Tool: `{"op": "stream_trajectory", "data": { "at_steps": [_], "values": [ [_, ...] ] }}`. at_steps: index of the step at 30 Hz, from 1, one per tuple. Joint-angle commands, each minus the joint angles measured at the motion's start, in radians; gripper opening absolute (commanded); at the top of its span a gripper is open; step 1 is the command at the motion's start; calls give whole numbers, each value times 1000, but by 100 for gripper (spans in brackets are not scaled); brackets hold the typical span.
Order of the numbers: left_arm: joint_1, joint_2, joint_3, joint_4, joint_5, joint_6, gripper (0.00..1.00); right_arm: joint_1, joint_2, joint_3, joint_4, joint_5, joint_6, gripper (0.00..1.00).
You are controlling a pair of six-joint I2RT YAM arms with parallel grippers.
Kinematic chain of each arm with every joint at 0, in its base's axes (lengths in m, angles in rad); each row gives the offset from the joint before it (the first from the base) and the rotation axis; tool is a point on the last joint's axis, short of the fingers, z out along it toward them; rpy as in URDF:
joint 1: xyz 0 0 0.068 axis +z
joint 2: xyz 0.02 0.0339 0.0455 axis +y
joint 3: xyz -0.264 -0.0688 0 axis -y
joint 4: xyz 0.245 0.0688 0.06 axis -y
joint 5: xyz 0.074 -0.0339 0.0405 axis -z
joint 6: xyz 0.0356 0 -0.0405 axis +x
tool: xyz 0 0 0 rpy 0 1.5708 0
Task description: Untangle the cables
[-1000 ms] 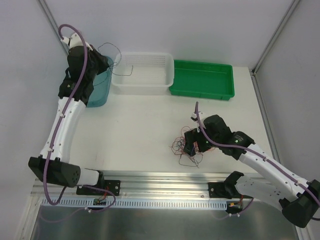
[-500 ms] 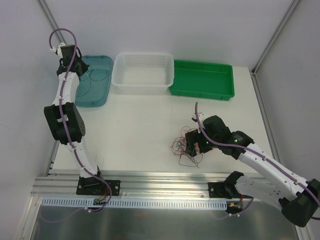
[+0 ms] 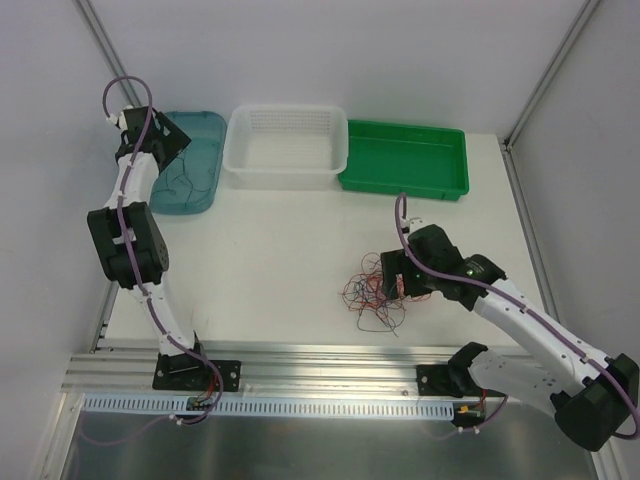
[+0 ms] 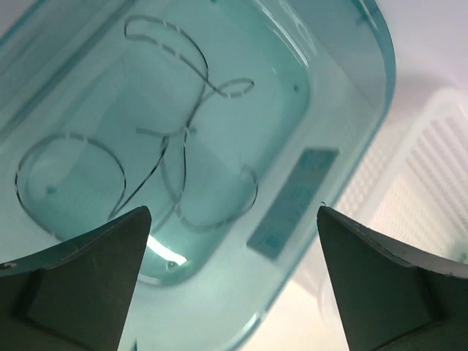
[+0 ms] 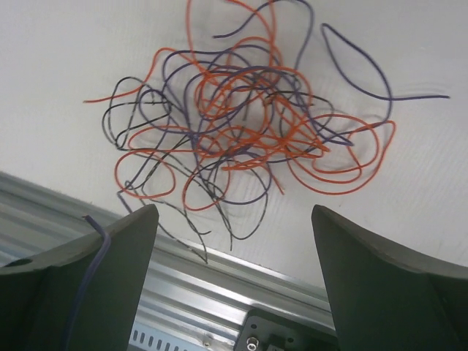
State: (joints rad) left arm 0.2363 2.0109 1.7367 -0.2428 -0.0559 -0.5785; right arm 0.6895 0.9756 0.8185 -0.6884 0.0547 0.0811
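Observation:
A tangle of thin orange, purple and black cables (image 5: 241,124) lies on the white table near its front edge, seen also as a small knot of cables (image 3: 375,295) from above. My right gripper (image 5: 234,285) hangs open above that tangle with nothing between its fingers. My left gripper (image 4: 232,281) stands open over the teal tray (image 4: 344,139), where a thin dark cable (image 4: 172,139) lies in loose loops on the floor. From above, the left gripper (image 3: 165,145) sits at the teal tray's (image 3: 205,195) left rim.
A white slotted basket (image 3: 287,178) stands right of the teal tray, and a green tray (image 3: 405,185) right of that. An aluminium rail (image 3: 320,355) runs along the table's front edge, just below the tangle.
The left arm has come down over the teal tray and its gripper has opened; the dark cable now lies in the tray. The right gripper is still above the tangle.

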Motion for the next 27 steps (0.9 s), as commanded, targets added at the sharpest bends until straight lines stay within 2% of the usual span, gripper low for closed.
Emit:
{"op": "stream_trajectory", "data": {
  "at_steps": [1,3,7,8,10,11,18,21,22,24,25,27],
  "values": [
    [-44,-230,-115,19,95,45,99,-59,2,31,-40,66,42,90],
    [-81,-355,-239,17,129,60,99,-88,9,16,-20,79,55,89],
    [-233,-570,-465,10,149,103,99,-120,37,-16,45,62,97,84],
    [-340,-610,-509,8,165,104,99,-122,46,-33,85,53,104,82],
    [-425,-713,-632,4,195,91,99,-120,54,-53,133,-7,138,80],
    [-501,-772,-672,-1,220,82,99,-120,58,-77,180,-22,152,79],
    [-805,-962,-954,-12,219,-29,99,-120,164,-145,351,-45,194,68],
    [-899,-983,-1017,-9,200,-95,99,-91,216,-119,400,-47,168,55],
    [-919,-983,-1028,-10,173,-124,99,-78,241,-104,402,-46,158,44],
    [-957,-976,-1052,-4,150,-145,99,-27,265,-65,388,-46,137,32],
    [-982,-969,-1059,0,133,-161,99,-7,273,-27,385,-46,131,23],
    [-993,-962,-1072,5,117,-181,99,54,290,20,359,-47,111,14]
  ]
}}
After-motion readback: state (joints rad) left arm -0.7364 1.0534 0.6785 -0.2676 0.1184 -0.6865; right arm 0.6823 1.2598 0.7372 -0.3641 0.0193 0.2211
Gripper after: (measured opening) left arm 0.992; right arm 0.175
